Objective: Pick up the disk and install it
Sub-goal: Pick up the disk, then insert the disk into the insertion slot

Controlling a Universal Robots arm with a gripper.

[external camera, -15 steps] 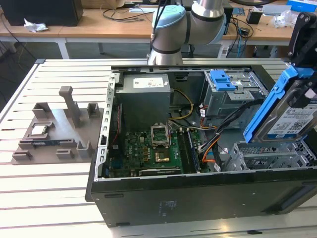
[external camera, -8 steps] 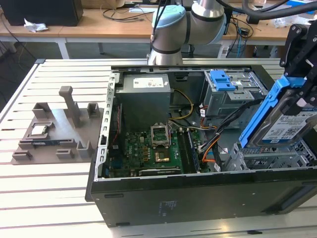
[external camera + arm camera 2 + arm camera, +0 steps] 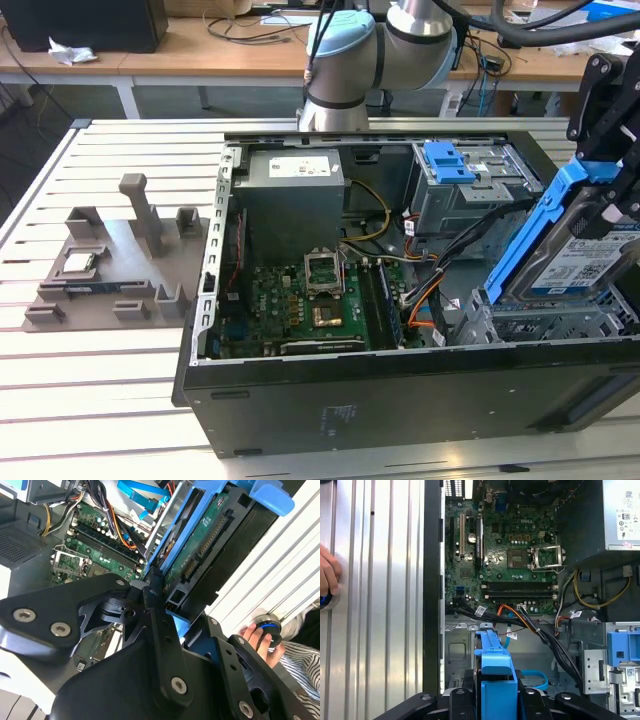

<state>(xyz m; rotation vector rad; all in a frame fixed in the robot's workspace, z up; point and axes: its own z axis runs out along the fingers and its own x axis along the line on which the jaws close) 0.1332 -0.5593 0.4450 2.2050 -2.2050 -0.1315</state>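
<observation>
Carrying step, install not done: in the exterior view the gripper (image 3: 606,165) holds the disk (image 3: 585,262) tilted steeply over the metal drive cage (image 3: 530,325) at the exterior view's right end of the open computer case (image 3: 400,405), lower edge near the cage top, contact unclear, not seated; flat silver slab, white-and-blue label, glossy blue plastic frame; ribbed metal worktop (image 3: 100,360) under it all. Seating it likely calls for levelling the tilt and lining the frame up with the cage rails. In the second wrist view matte black fingers (image 3: 152,592) pinch the disk by its edge, green circuit-board underside showing; a person's hand (image 3: 252,637) rests on a round button (image 3: 267,626). In the first wrist view the frame end sits over the cage, green motherboard (image 3: 505,555) and orange-black cables (image 3: 520,617) beyond
</observation>
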